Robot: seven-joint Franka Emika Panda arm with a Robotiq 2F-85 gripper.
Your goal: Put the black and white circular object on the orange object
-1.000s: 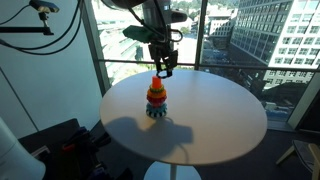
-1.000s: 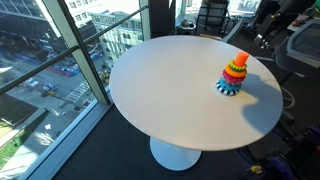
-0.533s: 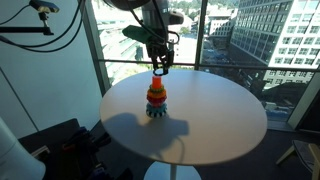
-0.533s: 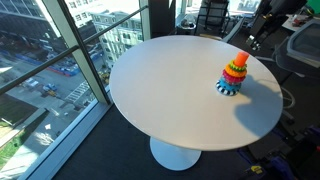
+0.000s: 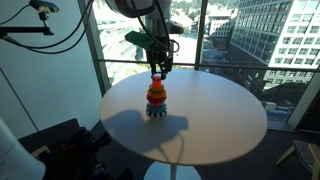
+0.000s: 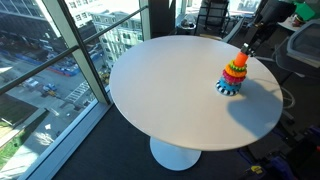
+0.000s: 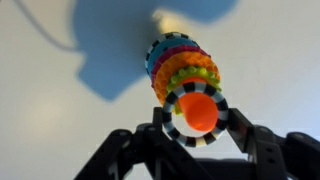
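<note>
The cone-shaped stacking toy (image 5: 156, 100) stands on the round white table (image 5: 215, 125), also in the other exterior view (image 6: 233, 75). In the wrist view its orange top (image 7: 199, 110) shows through the hole of the black and white checked ring (image 7: 176, 128). My gripper (image 7: 197, 118) is shut on this ring, one finger on each side, holding it level just above the orange top. In both exterior views the gripper (image 5: 157, 70) (image 6: 247, 47) hangs right over the toy; the ring is too small to make out there.
Tall windows run behind the table. A black chair (image 6: 212, 14) stands beyond the table's far edge. Cables and dark gear (image 5: 60, 145) lie on the floor beside the table. The toy stands near the table edge (image 6: 262, 62) on the arm's side.
My gripper has moved sideways with the ring until it is directly over the toy's top. The toy has not moved.
</note>
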